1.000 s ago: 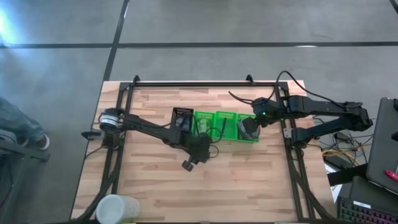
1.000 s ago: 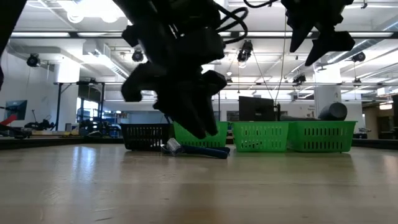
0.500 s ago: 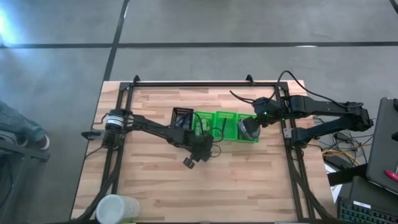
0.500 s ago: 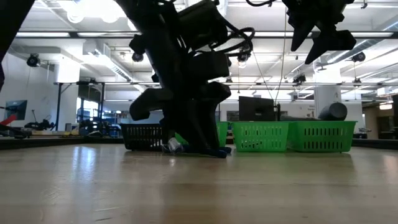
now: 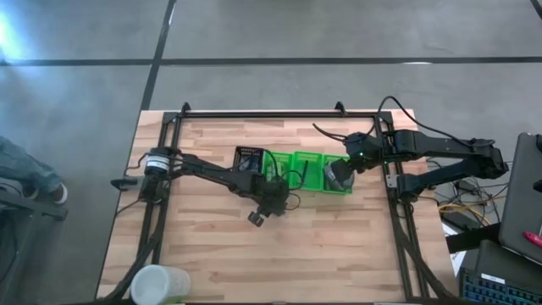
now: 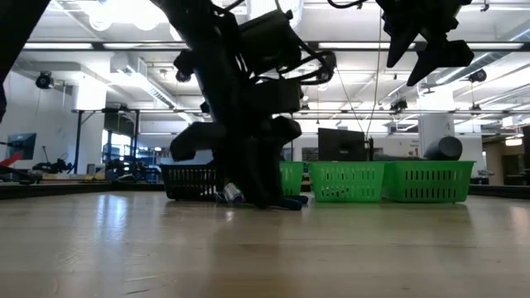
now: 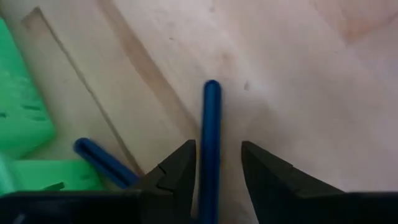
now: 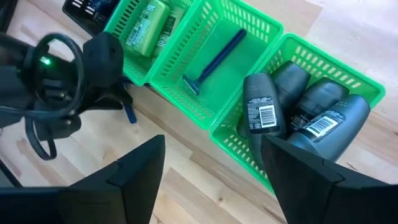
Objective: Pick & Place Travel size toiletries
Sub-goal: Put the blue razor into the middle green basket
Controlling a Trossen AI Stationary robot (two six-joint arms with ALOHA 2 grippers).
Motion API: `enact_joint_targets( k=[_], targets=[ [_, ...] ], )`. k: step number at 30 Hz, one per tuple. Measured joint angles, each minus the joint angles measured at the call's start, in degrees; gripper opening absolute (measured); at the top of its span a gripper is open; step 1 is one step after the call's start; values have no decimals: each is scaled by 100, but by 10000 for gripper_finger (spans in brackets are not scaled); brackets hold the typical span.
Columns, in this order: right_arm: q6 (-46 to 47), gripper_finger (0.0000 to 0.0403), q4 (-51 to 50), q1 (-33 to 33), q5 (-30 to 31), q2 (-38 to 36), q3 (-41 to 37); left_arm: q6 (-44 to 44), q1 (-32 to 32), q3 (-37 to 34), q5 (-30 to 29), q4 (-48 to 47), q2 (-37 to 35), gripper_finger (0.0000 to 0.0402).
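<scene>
Wrist view: my left pincer [image 7: 214, 163] straddles a blue razor [image 7: 211, 134] beside the green basket [image 7: 22, 124], fingers narrow, not yet clamped. Next I should close and lift. My right pincer [image 8: 211, 174] hangs wide over the basket.

Razor [image 7: 211, 134] on table [image 7: 298, 81], beside baskets [image 7: 22, 115].

Four cameras on my rig: one overhead, one at table height, one on each wrist.

My high camera looks straight down from far up on the whole wooden table [image 5: 339, 246], with my left arm entering from 9 o'clock and my right from 3 o'clock. My low camera sits at the table edge, facing level across the boards into the room. My left wrist camera looks down, very close, at a blue razor [image 7: 210, 149] on the wood. My right wrist camera looks down from higher on the green baskets [image 8: 211, 68], which the high and low views share.
</scene>
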Motion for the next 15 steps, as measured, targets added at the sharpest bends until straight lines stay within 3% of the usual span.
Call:
enact_joint_targets(
  k=[8, 15],
  targets=[
    [11, 236, 2, 0, 8, 0, -8, -175, 111, 3, 90, -38, 12, 117],
    [72, 226, 2, 0, 10, 0, -9, -186, 70, 9, 88, -165, 11, 48]
  ],
)
